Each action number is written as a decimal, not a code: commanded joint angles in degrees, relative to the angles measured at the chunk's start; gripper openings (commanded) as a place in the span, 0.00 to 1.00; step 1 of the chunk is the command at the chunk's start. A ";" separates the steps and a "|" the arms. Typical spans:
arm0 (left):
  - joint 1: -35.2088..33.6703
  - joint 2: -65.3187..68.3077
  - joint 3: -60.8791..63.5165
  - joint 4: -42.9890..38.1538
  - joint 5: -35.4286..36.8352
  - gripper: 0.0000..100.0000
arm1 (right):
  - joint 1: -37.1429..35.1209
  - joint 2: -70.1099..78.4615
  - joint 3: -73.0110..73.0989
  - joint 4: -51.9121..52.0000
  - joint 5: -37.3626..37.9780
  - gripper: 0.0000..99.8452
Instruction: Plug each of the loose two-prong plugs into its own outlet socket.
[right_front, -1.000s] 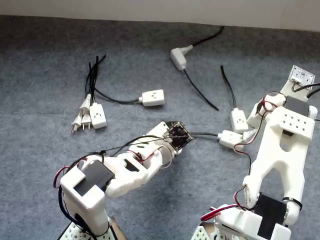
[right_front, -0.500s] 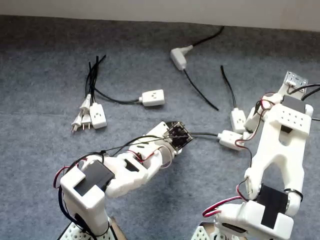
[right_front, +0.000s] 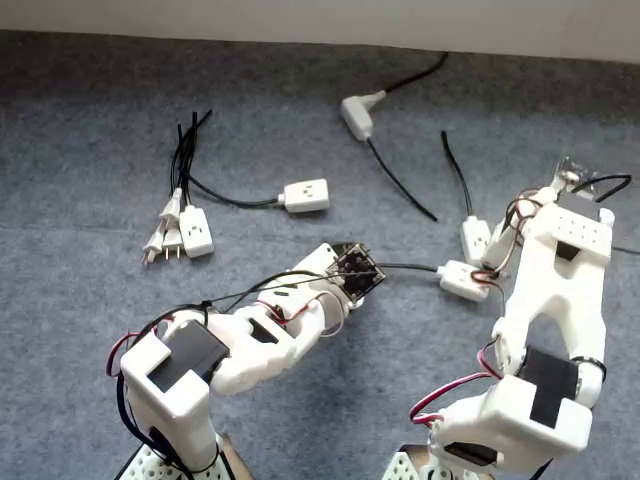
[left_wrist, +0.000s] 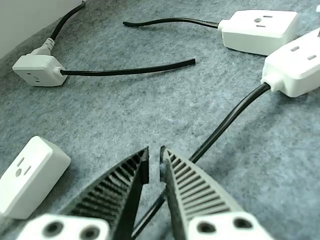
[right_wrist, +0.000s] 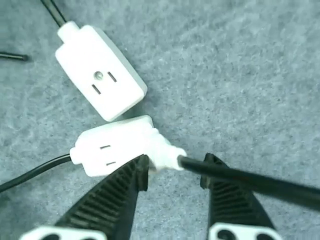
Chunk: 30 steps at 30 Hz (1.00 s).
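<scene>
My left gripper (left_wrist: 155, 161) sits at mid table (right_front: 356, 270), its fingers closed together over a black cable (left_wrist: 225, 122). That cable runs to a white outlet socket (right_front: 460, 279). My right gripper (right_wrist: 175, 165) is open, one finger on each side of a plug at the other end of this socket (right_wrist: 117, 149). A second white socket (right_wrist: 100, 72) lies just beyond it (right_front: 476, 238). Three loose two-prong plugs (right_front: 163, 226) lie bundled beside a further socket (right_front: 196, 231) at the left.
Another white socket (right_front: 306, 196) lies at centre back, and an angled white socket (right_front: 358, 113) at the far back. Black cords trail between them across the grey carpet (right_front: 90, 150). The right arm (right_front: 555, 290) stands over the right side.
The right arm has swung to the left and leaned in over the two sockets. The left arm and the cable have stayed still.
</scene>
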 joint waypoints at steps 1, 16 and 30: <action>0.48 -0.92 -0.57 -1.41 -0.62 0.07 | 0.31 -0.48 -3.91 -1.71 -0.79 0.17; 0.48 -0.92 -0.57 -1.41 -0.62 0.07 | 0.31 -0.22 -4.44 -5.58 -0.79 0.12; 0.48 -0.92 -0.57 -1.41 -0.62 0.07 | -1.89 -0.22 -2.59 -5.67 -0.97 0.08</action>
